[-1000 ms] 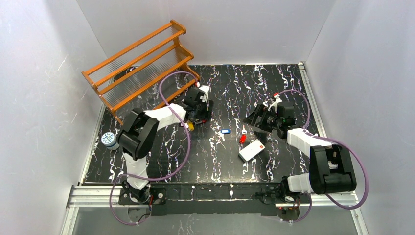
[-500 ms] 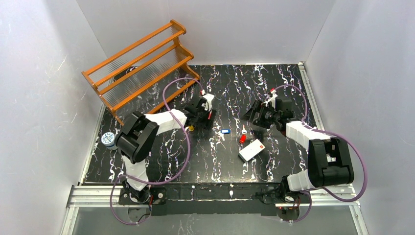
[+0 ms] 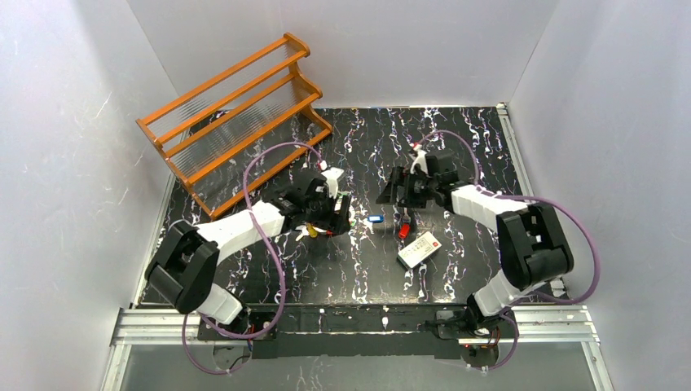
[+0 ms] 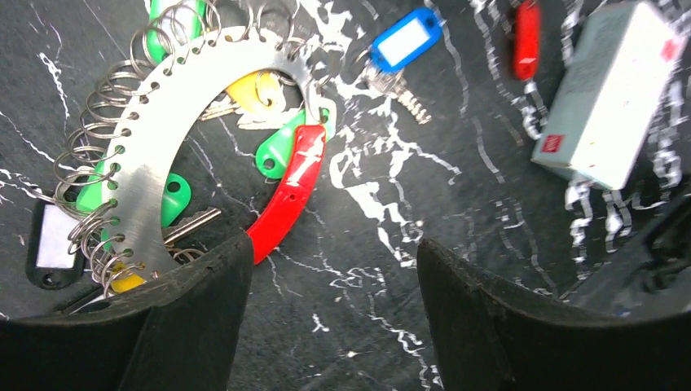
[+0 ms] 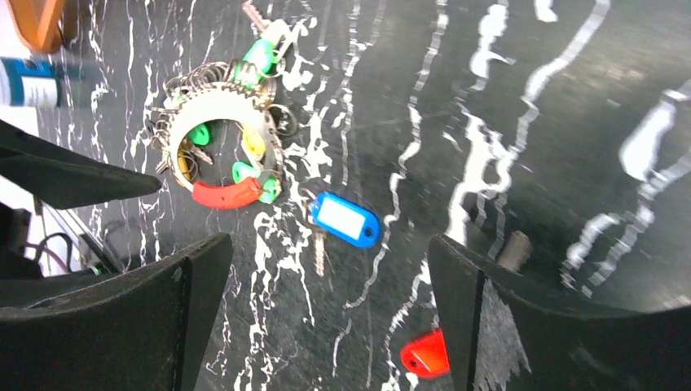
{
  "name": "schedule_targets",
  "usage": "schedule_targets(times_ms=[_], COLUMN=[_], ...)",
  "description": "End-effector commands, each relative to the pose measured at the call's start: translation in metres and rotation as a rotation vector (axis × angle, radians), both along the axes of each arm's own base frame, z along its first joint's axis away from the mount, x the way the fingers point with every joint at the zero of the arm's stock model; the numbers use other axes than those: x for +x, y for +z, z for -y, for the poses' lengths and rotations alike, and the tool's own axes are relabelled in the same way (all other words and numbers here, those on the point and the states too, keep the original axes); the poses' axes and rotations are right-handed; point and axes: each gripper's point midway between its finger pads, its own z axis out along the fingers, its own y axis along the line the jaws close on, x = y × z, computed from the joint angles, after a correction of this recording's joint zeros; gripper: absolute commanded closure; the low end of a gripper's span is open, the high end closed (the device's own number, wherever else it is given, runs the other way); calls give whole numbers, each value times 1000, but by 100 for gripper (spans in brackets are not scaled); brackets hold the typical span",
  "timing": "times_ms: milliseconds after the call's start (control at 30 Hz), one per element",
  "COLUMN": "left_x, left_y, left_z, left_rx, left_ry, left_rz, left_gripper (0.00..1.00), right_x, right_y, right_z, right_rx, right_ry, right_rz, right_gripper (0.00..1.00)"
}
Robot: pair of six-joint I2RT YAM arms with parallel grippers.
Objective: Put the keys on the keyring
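Over the last second the right gripper (image 5: 326, 244) has been brought leftward above the blue plastic-tagged key (image 5: 346, 220), and the left gripper (image 4: 334, 257) has been moved nearer. Both are spread and empty. The flat perforated silver keyring (image 4: 163, 138), fringed with wire loops, lies on the marbled black tabletop (image 4: 367, 326) beside the left gripper, so a pickup seems prepared.

The keyring (image 4: 167, 114) is laid on the table (image 3: 456, 138), left of a loose key (image 3: 375, 218); another key (image 3: 403, 230) and a white box are found further right.
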Motion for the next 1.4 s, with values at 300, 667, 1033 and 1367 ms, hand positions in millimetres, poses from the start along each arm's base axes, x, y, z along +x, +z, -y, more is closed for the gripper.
schedule_targets(times_ms=[300, 667, 1033, 1367], left_x=[32, 2, 22, 41], left_y=[6, -38, -17, 21], left_z=[-57, -102, -109, -134], left_rx=[-239, -153, -98, -49], left_ry=[423, 575, 573, 662], left_rz=[-187, -265, -187, -32], left_gripper=[30, 32, 33, 28], right_x=[7, -28, -93, -60], right_y=[-20, -51, -36, -6], right_z=[-86, -114, -141, -132], right_rx=[-148, -182, -15, -11], right_ry=[271, 410, 563, 476], right_rz=[44, -44, -104, -6], right_gripper=[18, 51, 54, 35])
